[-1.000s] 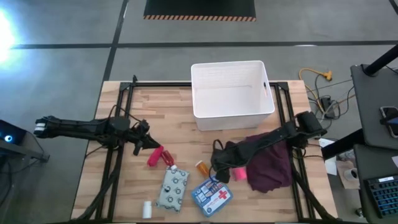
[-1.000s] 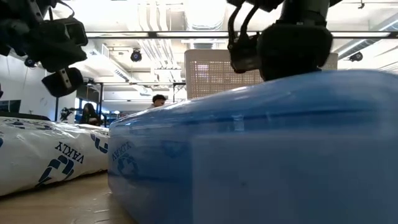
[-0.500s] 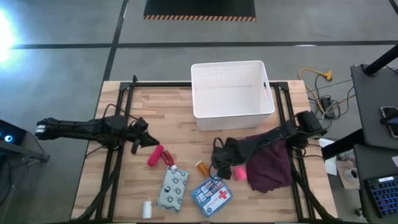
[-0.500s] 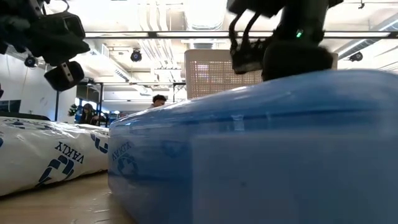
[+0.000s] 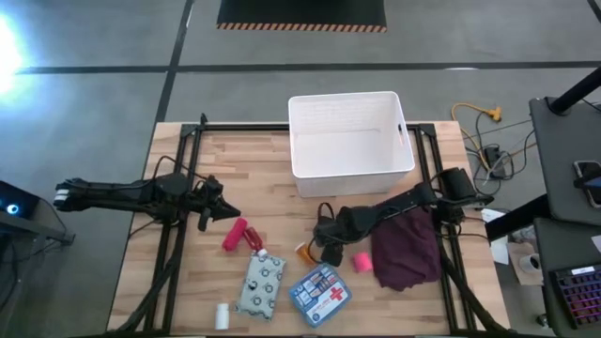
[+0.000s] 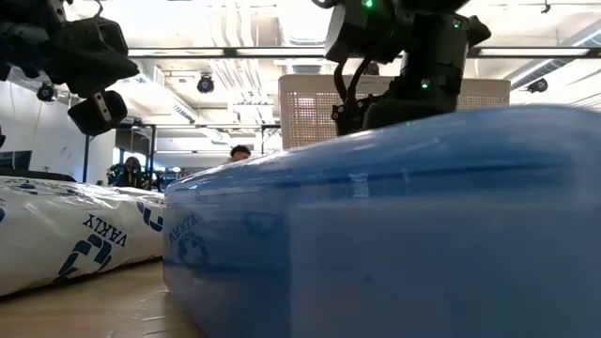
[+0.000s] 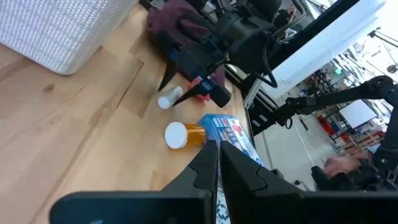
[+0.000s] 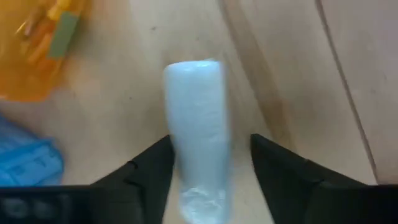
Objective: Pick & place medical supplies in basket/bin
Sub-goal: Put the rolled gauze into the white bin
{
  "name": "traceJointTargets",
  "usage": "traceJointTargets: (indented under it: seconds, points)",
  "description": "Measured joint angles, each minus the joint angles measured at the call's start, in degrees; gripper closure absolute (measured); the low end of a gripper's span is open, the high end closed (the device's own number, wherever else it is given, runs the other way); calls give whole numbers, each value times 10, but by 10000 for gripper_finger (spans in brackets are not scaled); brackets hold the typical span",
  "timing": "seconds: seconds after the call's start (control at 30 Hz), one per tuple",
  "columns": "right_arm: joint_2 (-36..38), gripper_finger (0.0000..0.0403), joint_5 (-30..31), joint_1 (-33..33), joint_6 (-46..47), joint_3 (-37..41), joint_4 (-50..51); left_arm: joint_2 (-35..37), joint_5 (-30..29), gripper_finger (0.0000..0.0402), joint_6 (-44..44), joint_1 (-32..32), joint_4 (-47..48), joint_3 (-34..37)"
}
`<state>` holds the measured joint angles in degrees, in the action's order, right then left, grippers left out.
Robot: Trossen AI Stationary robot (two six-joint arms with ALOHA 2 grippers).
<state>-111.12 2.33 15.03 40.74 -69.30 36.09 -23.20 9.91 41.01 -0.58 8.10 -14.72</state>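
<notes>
From above, the white plastic bin [image 5: 349,141] sits at the table's [image 5: 202,291] far edge, rigid, textured and empty, while the supplies lie toward the near edge: a red tube [image 5: 235,234], a logo-printed plastic pack [image 5: 261,284], a blue first-aid box [image 5: 319,291], a pink block [image 5: 362,261], an orange pill bottle [image 5: 304,252] and a small white bottle [image 5: 223,315]. The right gripper [image 5: 329,252] hangs just beside the orange bottle, next to the maroon cloth [image 5: 406,249]; the left gripper [image 5: 214,208] waits near the left edge. The low view is filled by the box's glossy blue wall [image 6: 394,235], hard and likely slippery. In the left wrist view that arm's fingers [image 7: 205,171] lie pressed together, and a little white cylinder [image 7: 169,99] lies on the wood by the pill bottle [image 7: 185,134]. The right wrist view shows its fingers [image 8: 149,168] spread on either side of this white cylinder [image 8: 196,130], not yet touching. It looks light, stiff and smooth, so it may roll; gripping across its middle seems safest.
</notes>
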Motion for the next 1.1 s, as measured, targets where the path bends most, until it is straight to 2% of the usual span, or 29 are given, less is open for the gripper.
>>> traceJointTargets:
  seconds: [0.23, 0.3, 0.37, 0.47, 0.6, 0.67, 0.73, 0.8, 0.9, 1.0, 1.1]
  points:
    - [20, 356, -9, 4, 73, -9, 0, 0, -1, 402, 0, 0, 0, 0]
    - [38, 376, 4, 11, 81, -31, -2, 0, -1, 402, 0, 0, 0, 0]
    - [60, 377, 32, 17, 85, -59, 8, 0, -1, 402, 0, 0, 1, 0]
    - [91, 373, 110, 20, 98, -117, 60, 0, -1, 402, -3, 0, 2, 0]
    - [142, 371, 270, 6, 84, -211, 170, 0, -1, 402, -13, 0, 3, 0]
    - [166, 370, 337, -17, 83, -252, 223, 0, -1, 402, -14, 0, 3, 0]
    - [191, 370, 369, -54, 81, -280, 257, 0, -1, 402, -14, 0, 3, 0]
    - [214, 368, 353, -111, 71, -291, 267, 0, -1, 402, -14, 0, 3, 0]
    - [233, 351, 251, -205, 10, -290, 259, 0, -1, 402, -14, 0, 3, 0]
    - [228, 310, 179, -278, -34, -278, 260, 0, 0, 402, 7, 0, 3, 0]
    - [217, 257, 155, -324, -55, -274, 266, 0, 0, 402, 45, 0, 3, 0]
